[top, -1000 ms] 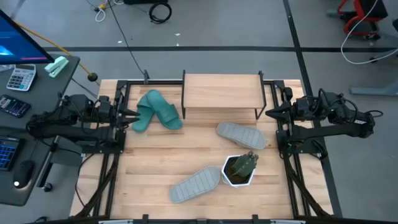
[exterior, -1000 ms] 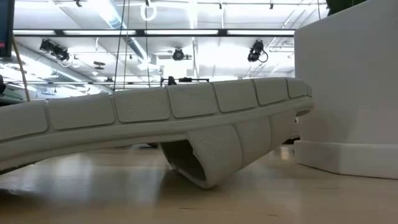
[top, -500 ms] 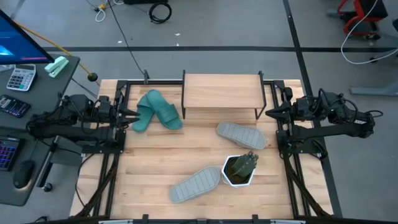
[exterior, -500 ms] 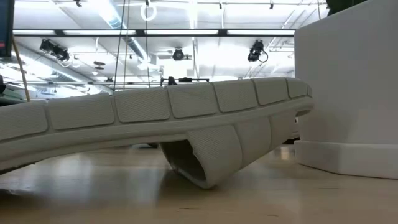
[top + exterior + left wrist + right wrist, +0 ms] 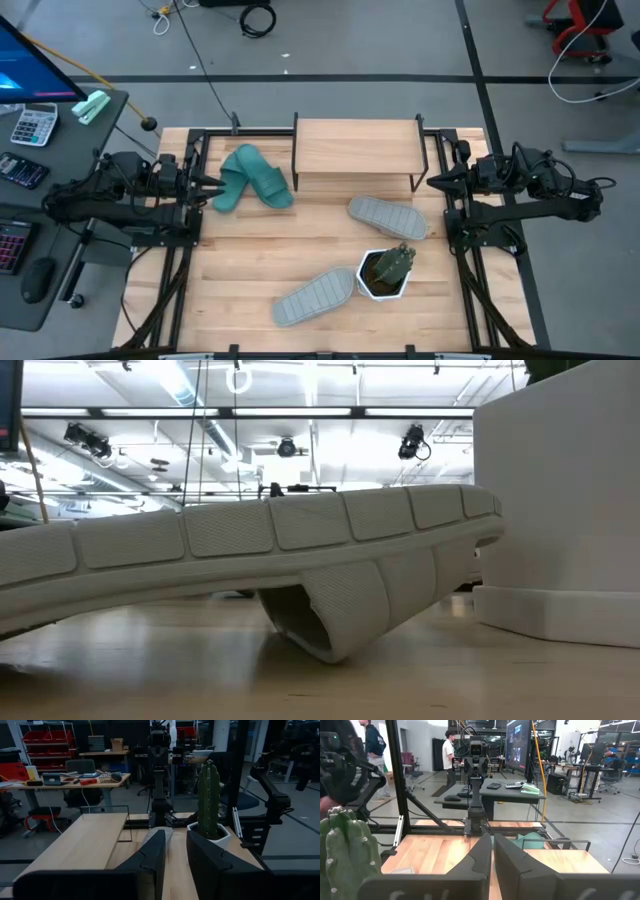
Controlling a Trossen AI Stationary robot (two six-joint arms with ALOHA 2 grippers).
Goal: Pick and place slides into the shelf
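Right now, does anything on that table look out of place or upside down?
Yes. Both grey slides lie sole-up: one in front of the shelf, the other near the front edge beside a potted cactus. The teal slides lie heaped together, askew.

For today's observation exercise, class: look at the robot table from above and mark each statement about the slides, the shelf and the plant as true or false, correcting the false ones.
1. The shelf has slides on its top. False: its plank top is bare.
2. The two teal slides lie together near the left gripper. True.
3. Both grey slides lie sole up on the table. True: one grey slide lies just in front of the shelf, the other grey slide beside the pot.
4. The cactus pot stands on the shelf. False: it stands on the table between the grey slides.
5. The right gripper holds a grey slide. False: its fingers are shut on nothing, at the table's right edge.
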